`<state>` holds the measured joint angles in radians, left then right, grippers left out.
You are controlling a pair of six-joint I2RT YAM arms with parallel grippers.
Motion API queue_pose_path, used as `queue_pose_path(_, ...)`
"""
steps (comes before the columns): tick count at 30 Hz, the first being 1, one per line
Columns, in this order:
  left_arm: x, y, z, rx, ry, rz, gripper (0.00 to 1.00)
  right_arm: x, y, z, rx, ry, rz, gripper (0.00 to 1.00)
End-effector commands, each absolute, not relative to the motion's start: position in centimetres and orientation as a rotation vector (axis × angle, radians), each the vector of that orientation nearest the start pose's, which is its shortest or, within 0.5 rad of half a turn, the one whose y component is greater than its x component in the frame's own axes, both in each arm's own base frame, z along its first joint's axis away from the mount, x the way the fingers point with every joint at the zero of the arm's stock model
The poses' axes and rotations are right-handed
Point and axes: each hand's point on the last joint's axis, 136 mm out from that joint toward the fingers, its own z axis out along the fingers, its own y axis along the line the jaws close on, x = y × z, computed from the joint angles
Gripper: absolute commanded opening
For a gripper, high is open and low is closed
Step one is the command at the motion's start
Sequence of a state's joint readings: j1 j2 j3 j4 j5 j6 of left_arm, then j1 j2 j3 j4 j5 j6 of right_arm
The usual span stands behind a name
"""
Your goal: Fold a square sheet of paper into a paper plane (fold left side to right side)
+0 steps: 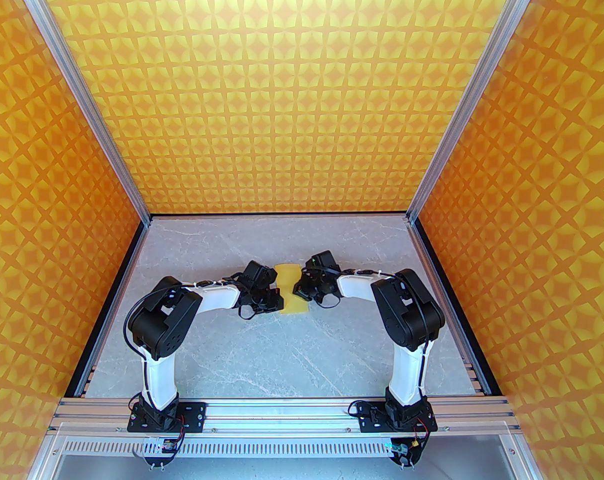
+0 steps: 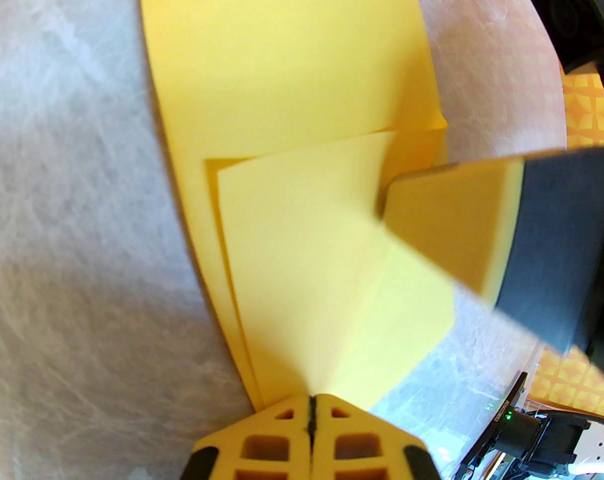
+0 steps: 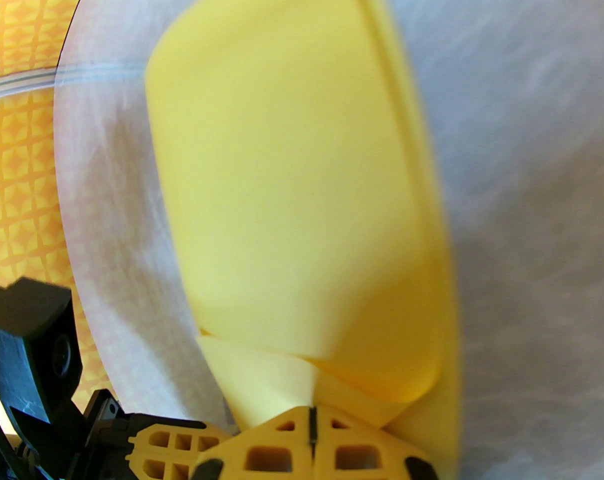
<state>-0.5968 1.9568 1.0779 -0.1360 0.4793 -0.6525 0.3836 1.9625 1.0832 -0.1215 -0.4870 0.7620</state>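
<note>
From the top camera we see the square sheet of paper (image 1: 292, 288) lying on the grey marbled bench (image 1: 282, 353) between the two arms; the left end effector (image 1: 278, 299) meets its left edge and the right end effector (image 1: 300, 290) its right edge. In the left wrist view the left end effector's jaws are pressed together on a lifted flap of the sheet, whose lower layer lies flat on the bench, while the right end effector's tip overlaps the flap from the right. The right wrist view is blurred, but its jaws seem closed on a curled fold of the same sheet.
</note>
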Motion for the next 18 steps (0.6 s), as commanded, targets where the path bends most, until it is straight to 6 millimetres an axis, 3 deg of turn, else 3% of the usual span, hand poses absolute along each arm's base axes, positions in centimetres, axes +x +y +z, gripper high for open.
queue_pose_path(1, 26.1, -26.7, -5.6, 0.053, 3.131, -0.694, 0.00, 39.4, 20.7, -0.8, 0.411, 2.763, 0.827, 0.00)
queue_pose_path(18, 25.8, -27.0, -5.6, 0.079, 3.137, -0.690, 0.00, 42.1, 16.7, -0.9, 0.543, 2.692, 0.842, 0.00)
